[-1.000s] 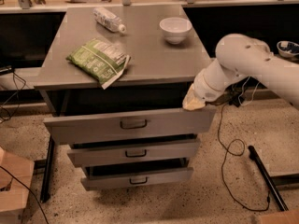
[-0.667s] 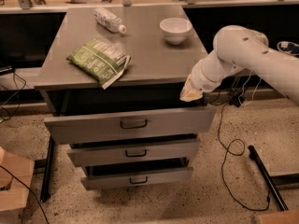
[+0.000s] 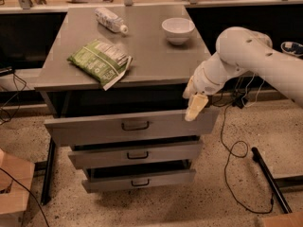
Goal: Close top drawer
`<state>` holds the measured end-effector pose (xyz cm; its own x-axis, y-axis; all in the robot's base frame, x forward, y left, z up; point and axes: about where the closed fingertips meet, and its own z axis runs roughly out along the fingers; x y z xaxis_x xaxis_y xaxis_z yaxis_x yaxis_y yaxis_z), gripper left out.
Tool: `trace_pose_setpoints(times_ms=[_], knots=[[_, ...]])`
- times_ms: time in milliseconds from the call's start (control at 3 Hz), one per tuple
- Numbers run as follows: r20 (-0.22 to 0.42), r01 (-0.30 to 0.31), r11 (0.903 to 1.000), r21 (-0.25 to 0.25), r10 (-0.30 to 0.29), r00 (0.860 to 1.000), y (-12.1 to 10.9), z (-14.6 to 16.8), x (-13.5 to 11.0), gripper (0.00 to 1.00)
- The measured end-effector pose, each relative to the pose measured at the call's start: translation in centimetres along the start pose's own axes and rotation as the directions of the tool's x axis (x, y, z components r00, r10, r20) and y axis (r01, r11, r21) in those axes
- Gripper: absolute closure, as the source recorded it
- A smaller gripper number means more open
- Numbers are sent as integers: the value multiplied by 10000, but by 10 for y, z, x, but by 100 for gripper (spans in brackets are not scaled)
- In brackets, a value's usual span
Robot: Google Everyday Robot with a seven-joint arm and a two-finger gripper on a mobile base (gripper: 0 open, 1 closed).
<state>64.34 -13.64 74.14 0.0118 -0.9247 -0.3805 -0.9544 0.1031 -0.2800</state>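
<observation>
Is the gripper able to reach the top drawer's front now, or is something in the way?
Probably yes. The gripper hangs at the right end of the top drawer front, by its upper edge; nothing lies between them.

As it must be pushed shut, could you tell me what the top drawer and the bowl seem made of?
Top drawer: probably painted metal or laminate, flat matte grey. Bowl: likely glazed ceramic, smooth plain white. The pincer hangs by the drawer front's upper right corner.

The gripper (image 3: 195,108) hides part of the top drawer's (image 3: 94,126) right rim.
</observation>
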Motion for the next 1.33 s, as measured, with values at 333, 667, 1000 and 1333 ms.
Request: trace_pose_setpoints(times_ms=[333,667,1000,1333], knots=[[-370,1028,9946,104,-1024,9941,7,-4,-28,16],[-751,1680,9853,-303,-1699,9826,31,4,-42,40],[-833,1857,9793,-807,-1923,9778,64,10,-40,63],[-66,1830,9726,-1431,-1859,9825,90,8,-31,87]])
